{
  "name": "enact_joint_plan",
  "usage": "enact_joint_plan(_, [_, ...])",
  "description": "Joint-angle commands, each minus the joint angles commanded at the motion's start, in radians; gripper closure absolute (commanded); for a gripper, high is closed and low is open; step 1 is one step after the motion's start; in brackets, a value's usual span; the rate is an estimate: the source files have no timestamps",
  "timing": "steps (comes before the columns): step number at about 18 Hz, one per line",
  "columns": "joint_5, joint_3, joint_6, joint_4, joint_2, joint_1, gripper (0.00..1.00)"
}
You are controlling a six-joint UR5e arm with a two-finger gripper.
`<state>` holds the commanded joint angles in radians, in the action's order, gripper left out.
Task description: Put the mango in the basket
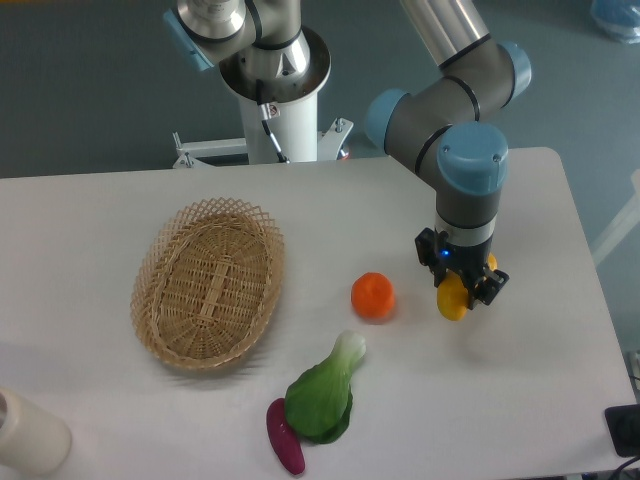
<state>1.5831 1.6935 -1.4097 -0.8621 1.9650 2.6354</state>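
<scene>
Mango (pixel 453 297) sits clamped in the pincer (pixel 462 290) at three o'clock above the white surface (pixel 520 400). Wicker basket (pixel 160 330) lies empty at nine o'clock, well apart, beyond the orange (pixel 373 295). Grasp looks done; carrying across and releasing remain.

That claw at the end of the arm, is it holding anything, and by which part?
Yes. The claw is closed on the mango, gripping its upper part from above; yellow shows on both sides of the fingers.
</scene>
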Motion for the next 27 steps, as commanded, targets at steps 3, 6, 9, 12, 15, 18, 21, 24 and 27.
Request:
enact_joint_plan(3, [0.0, 0.002, -0.002, 0.0, 0.0, 0.0, 0.59])
enact_joint_plan(6, [-0.002, -0.003, 0.0, 0.0, 0.0, 0.0, 0.58])
enact_joint_plan(9, [0.0, -0.005, 0.002, 0.0, 0.002, -0.002, 0.58])
enact_joint_plan(12, [-0.002, 0.006, -0.002, 0.0, 0.0, 0.0, 0.58])
enact_joint_plan(15, [-0.014, 0.012, -0.003, 0.0, -0.002, 0.0, 0.59])
enact_joint_plan(18, [-0.014, 0.037, -0.002, 0.009, -0.008, -0.005, 0.63])
enact_joint_plan(21, [-0.018, 0.043, 0.02, 0.012, -0.014, -0.017, 0.64])
enact_joint_plan(24, [-0.037, 0.044, 0.084, 0.014, -0.014, -0.047, 0.63])
enact_joint_plan(27, [-0.052, 0.044, 0.11, 0.011, -0.017, -0.083, 0.63])
